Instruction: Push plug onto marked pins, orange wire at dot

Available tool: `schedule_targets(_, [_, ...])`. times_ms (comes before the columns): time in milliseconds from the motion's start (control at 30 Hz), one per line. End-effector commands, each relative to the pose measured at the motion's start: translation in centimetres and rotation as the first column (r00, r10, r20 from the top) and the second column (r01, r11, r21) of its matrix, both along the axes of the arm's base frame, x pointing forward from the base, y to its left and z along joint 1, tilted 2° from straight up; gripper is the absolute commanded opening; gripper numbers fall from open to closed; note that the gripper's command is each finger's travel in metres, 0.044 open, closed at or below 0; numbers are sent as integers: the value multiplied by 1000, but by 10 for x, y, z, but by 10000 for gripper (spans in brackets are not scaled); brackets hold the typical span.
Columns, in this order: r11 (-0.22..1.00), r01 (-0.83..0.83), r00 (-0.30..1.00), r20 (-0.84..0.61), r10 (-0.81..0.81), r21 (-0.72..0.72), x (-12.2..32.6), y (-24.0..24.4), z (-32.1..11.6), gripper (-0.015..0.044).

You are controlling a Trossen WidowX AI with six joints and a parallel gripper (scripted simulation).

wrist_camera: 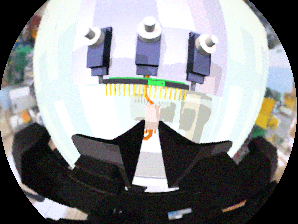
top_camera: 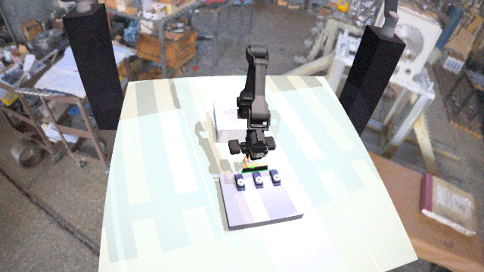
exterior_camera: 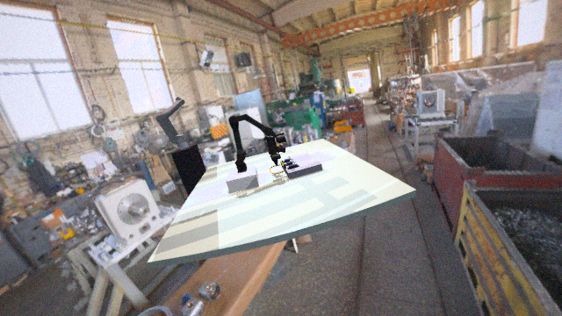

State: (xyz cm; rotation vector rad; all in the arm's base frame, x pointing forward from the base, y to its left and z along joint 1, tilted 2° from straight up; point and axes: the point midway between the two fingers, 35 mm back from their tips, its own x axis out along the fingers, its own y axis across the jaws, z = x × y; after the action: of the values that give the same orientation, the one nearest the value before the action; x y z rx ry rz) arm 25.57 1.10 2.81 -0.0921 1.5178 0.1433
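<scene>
The holder (top_camera: 265,205) (exterior_camera: 307,170) is a flat lilac block with three dark servo motors (top_camera: 258,180) (wrist_camera: 148,52) along one edge. Beside them runs a green-and-black strip with a row of thin yellow pins (wrist_camera: 122,90) pointing toward the gripper in the wrist view. A brighter green band (wrist_camera: 156,82) marks part of the row near its middle; I cannot make out its dot. My gripper (wrist_camera: 151,123) is shut on the pale pinkish plug (wrist_camera: 151,114), whose front is short of the pin tips. An orange wire (wrist_camera: 147,95) crosses the pins; the plug's holes are not visible.
A pale box (top_camera: 228,130) (exterior_camera: 242,182) stands on the table (top_camera: 151,227) (exterior_camera: 285,215) beside the arm's base. An orange loop of the lead (wrist_camera: 148,134) shows between the fingers. Two black pillars (top_camera: 92,68) (top_camera: 368,75) stand beyond the table's side edges.
</scene>
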Motion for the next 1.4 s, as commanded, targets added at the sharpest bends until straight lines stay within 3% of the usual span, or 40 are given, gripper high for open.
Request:
schedule_targets(0, [1000,6,1000,1,-6,0,6,1,1,0])
schedule_targets(1267, [1000,6,1000,3,-6,0,29,3,4,0])
schedule_targets(1367, [1000,6,1000,3,-6,0,25,3,0,79])
